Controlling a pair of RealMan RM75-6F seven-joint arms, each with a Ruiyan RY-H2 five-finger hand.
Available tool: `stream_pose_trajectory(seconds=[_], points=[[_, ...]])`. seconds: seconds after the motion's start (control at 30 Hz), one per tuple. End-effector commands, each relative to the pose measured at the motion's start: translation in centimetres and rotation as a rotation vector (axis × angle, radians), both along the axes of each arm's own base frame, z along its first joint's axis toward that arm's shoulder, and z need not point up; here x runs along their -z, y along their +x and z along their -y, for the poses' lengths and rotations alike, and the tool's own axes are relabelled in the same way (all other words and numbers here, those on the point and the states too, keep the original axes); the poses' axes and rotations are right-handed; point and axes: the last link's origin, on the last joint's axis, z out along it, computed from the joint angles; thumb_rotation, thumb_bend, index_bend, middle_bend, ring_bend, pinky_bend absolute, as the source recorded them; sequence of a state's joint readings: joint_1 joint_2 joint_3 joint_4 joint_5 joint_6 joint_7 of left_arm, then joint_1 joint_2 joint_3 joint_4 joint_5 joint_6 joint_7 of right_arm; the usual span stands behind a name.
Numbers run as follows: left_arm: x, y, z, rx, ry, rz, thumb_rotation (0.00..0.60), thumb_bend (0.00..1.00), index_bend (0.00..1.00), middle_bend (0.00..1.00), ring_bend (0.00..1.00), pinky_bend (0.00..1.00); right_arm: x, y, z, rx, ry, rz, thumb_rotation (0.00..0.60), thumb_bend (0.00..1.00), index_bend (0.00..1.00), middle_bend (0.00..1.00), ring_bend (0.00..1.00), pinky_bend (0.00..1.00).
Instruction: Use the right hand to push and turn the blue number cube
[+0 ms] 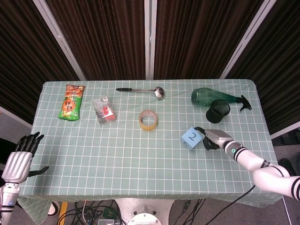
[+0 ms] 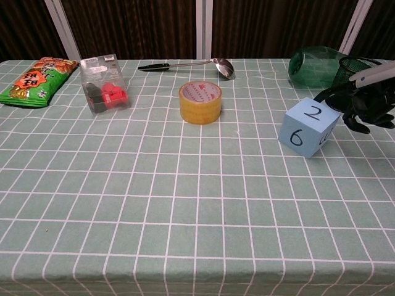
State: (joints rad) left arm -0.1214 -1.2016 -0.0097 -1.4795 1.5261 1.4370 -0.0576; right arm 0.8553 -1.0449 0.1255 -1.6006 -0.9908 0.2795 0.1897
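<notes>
While touching right hand (image 1: 213, 138), blue number cube (image 1: 191, 137) lies leftward.
</notes>
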Motion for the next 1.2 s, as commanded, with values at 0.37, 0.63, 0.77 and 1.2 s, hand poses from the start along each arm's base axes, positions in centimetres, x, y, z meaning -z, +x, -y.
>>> stream_pose_trajectory(seconds=[0.37, 0.63, 0.77, 1.2], points=[[-0.7, -1.1, 0.2, -0.027, 0.011, 0.008, 0.600, 0.00, 0.05, 0.00, 0.00, 0.01, 1.7, 3.4, 1.5, -0.034, 0.087, -0.044, 0.600, 1.00, 0.07, 1.00, 0.82, 0.71], [-1.1, -1.4, 0.4, -0.028, 0.018, 0.011, 0.600, 0.00, 0.05, 0.00, 0.00, 0.01, 1.9, 5.7, 1.5, -0.071, 0.111, -0.056, 0.600, 1.00, 0.08, 1.00, 0.82, 0.71], [-1.2, -1.3, 0.4, -0.025, 0.018, 0.015, 0.600, 0.00, 0.05, 0.00, 0.00, 0.01, 1.9, 6.5, 1.1, -0.086, 0.117, -0.064, 0.600, 1.00, 0.08, 1.00, 0.82, 0.71], [-1.3, -1.3, 0.3, -0.022, 0.015, 0.039, 0.600, 0.00, 0.05, 0.00, 0.00, 0.01, 1.9, 8.3, 1.3, -0.098, 0.144, -0.091, 0.600, 1.00, 0.08, 1.00, 0.83, 0.71]])
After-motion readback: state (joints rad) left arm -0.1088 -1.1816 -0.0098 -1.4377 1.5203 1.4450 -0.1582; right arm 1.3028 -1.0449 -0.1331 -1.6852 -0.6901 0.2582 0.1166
